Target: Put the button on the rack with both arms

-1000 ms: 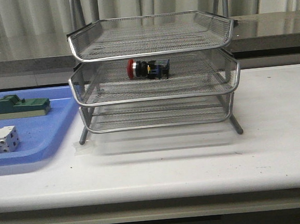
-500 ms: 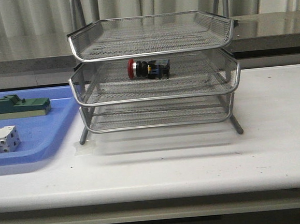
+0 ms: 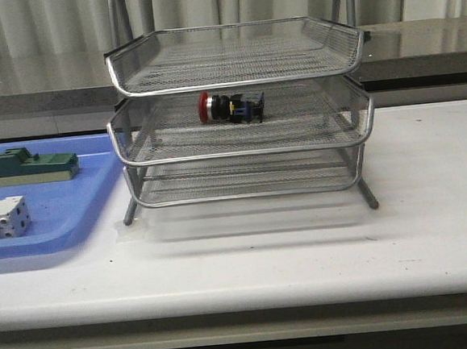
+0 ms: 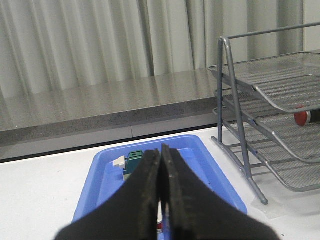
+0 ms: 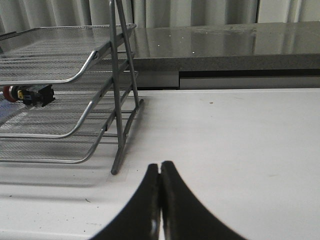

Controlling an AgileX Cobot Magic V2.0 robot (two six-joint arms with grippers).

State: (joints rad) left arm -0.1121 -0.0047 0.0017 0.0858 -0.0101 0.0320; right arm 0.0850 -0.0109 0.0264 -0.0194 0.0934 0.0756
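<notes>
The button (image 3: 230, 107), red cap to the left, lies on its side on the middle tier of the silver wire rack (image 3: 243, 145). Its red cap shows in the left wrist view (image 4: 301, 116), and the whole button in the right wrist view (image 5: 27, 94). The rack also shows in both wrist views (image 4: 280, 95) (image 5: 60, 75). My left gripper (image 4: 160, 151) is shut and empty, in front of the blue tray, left of the rack. My right gripper (image 5: 160, 166) is shut and empty, in front of the white table to the right of the rack. Neither arm shows in the front view.
A flat blue tray (image 3: 60, 228) lies left of the rack with a green block (image 3: 32, 166) and a white block (image 3: 2, 218) in it. The rack's feet (image 3: 370, 198) stand on the white table (image 3: 304, 250). A grey ledge and curtains run behind.
</notes>
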